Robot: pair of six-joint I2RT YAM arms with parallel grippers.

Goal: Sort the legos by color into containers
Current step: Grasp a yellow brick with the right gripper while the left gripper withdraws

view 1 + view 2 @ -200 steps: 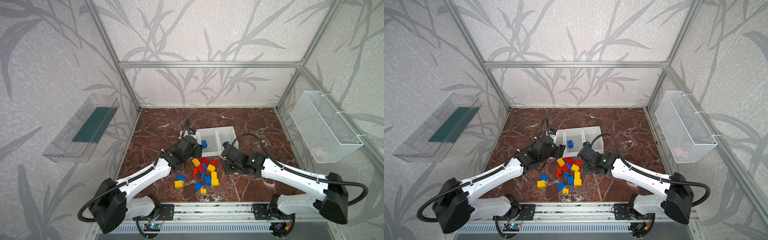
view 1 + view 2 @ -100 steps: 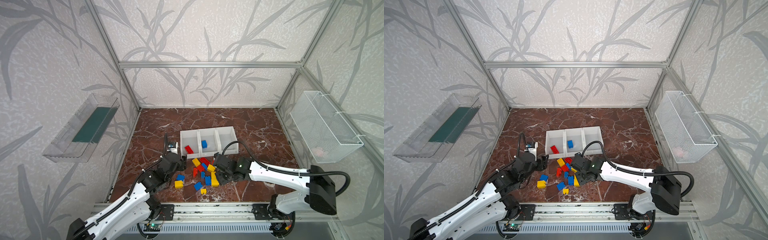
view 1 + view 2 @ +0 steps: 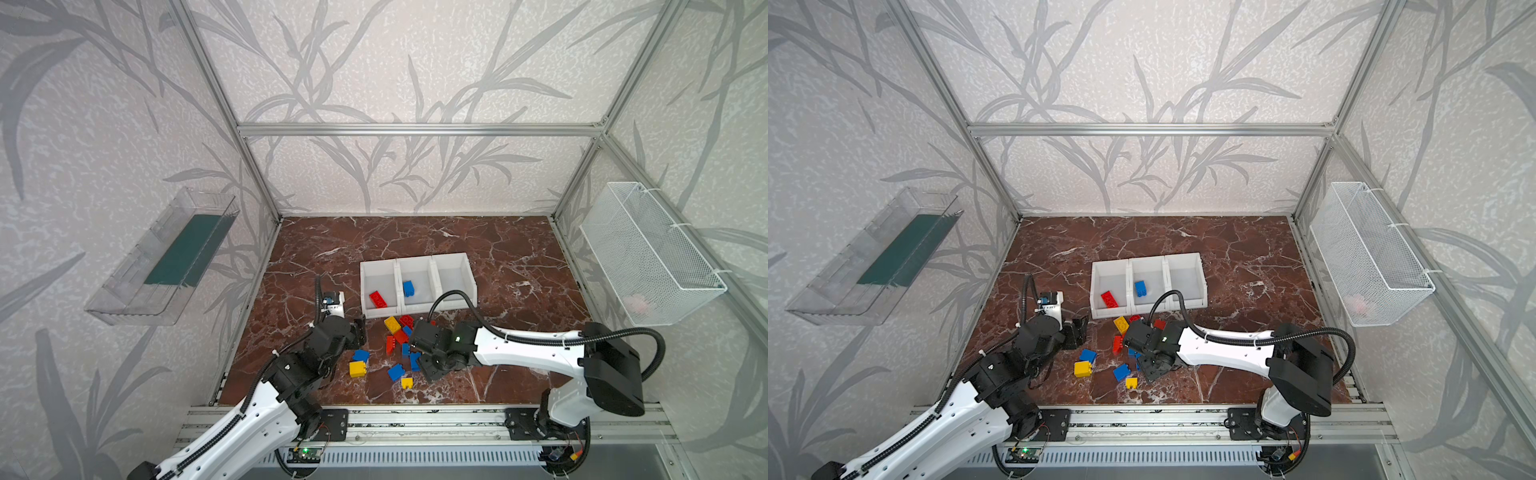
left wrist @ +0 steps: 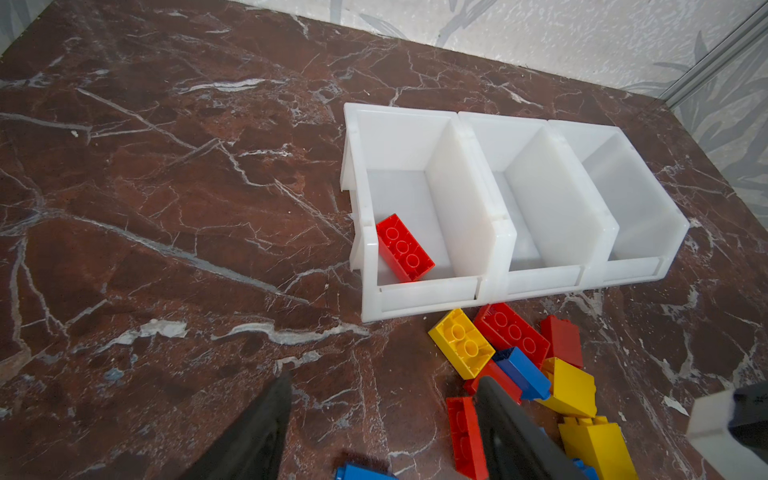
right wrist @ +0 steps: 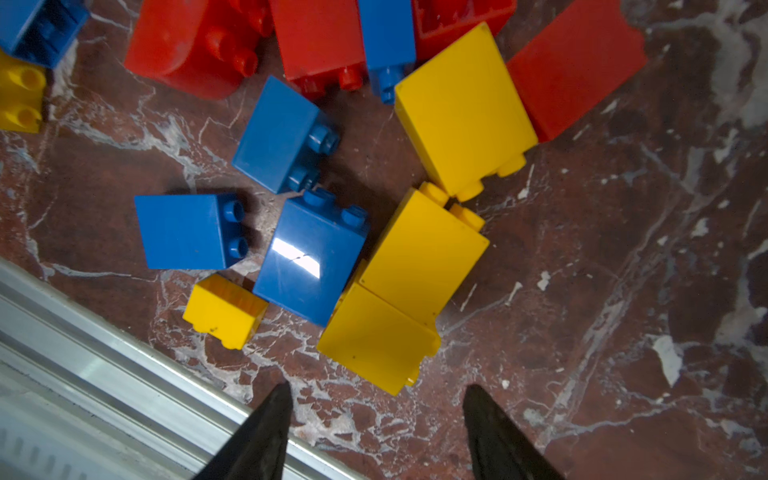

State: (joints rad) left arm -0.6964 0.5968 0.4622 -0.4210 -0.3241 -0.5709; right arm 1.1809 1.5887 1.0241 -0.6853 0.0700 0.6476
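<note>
Two pairs of fingers are hanging spread and empty: right fingers (image 5: 276, 407) pointing down over loose legos (image 3: 357, 368) on the worktop (image 3: 415, 241), left fingers (image 4: 494, 399) just beside that pile. Three containers (image 3: 453, 259) are standing behind it, one red lego (image 3: 377, 299) lying in the left one, one blue lego (image 3: 408, 288) in the middle one. Both arms are reaching forward, the right bending leftward.

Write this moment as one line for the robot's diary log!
left jaws: open, empty | right jaws: open, by loose legos | left bin: red lego | middle bin: blue lego | right bin: empty
</note>
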